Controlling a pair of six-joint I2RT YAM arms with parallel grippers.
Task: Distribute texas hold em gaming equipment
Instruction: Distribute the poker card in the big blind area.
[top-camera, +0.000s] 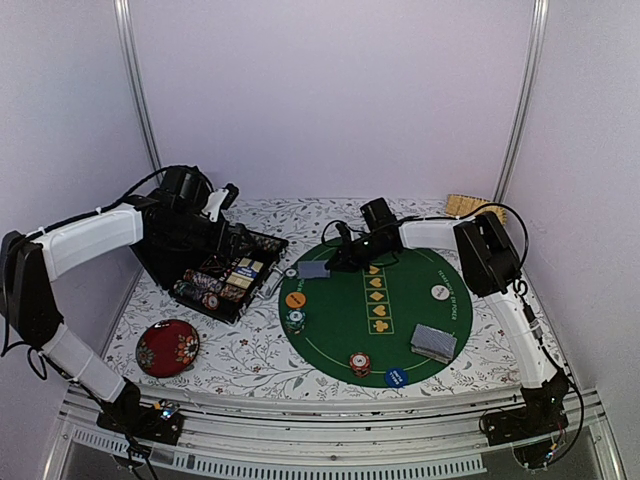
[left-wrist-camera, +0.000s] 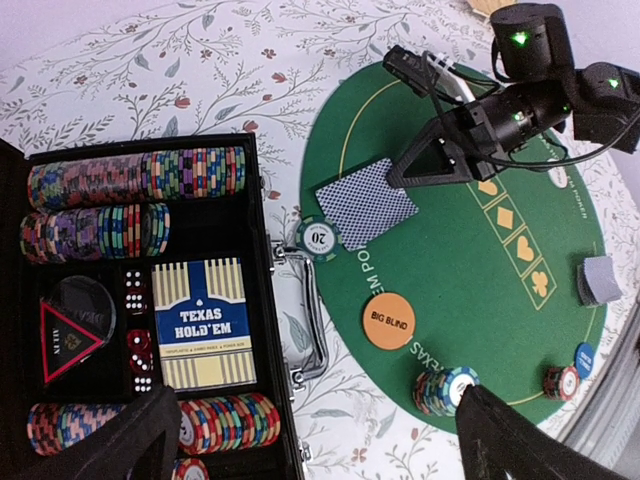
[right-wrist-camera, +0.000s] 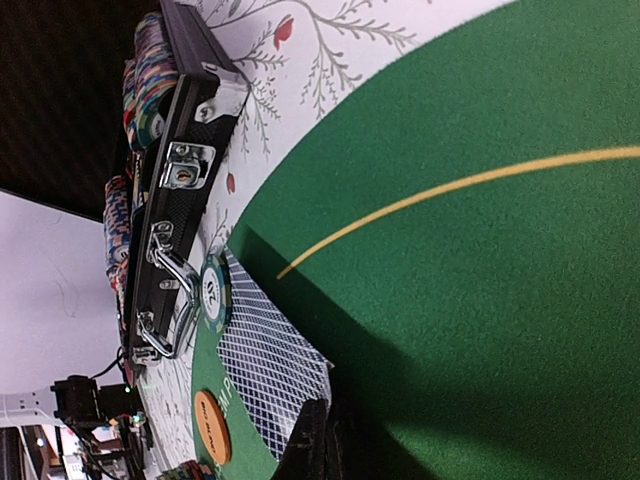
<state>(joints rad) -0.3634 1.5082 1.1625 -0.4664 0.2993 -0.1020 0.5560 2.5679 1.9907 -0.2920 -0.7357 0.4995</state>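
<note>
Two arms are seen over a table (top-camera: 250, 350) covered with a floral cloth, on which a round green mat (top-camera: 335, 335) is spread. The left gripper (left-wrist-camera: 318, 405) is held above an open black case (left-wrist-camera: 262, 300) lying just left of the mat. Its jaws are spread wide with nothing between them. Rows of striped chips (left-wrist-camera: 140, 175), a boxed deck (left-wrist-camera: 203, 322) marked Texas Hold'em and red dice (left-wrist-camera: 135, 295) are packed inside the case.

The right gripper (left-wrist-camera: 402, 176) is placed low over the far left part of the mat with its jaws closed. Their tip is set at the edge of a single face-down card (left-wrist-camera: 365, 203); whether the card's corner is pinched cannot be told. Just beside that card, at the mat's rim, a lone green chip (left-wrist-camera: 319, 238) is laid.

An orange disc (top-camera: 295, 299) marked Big Blind and a green chip stack (top-camera: 295, 319) are found on the mat's left edge, near the case. A red chip stack (top-camera: 360, 363) and a blue disc (top-camera: 396, 377) are set at the near edge. A pile of cards (top-camera: 434, 342) is set at the near right and a white disc (top-camera: 440, 292) on the right side. A dark red floral dish (top-camera: 168, 347) is seen on the cloth by the left arm, well apart from the mat.
</note>
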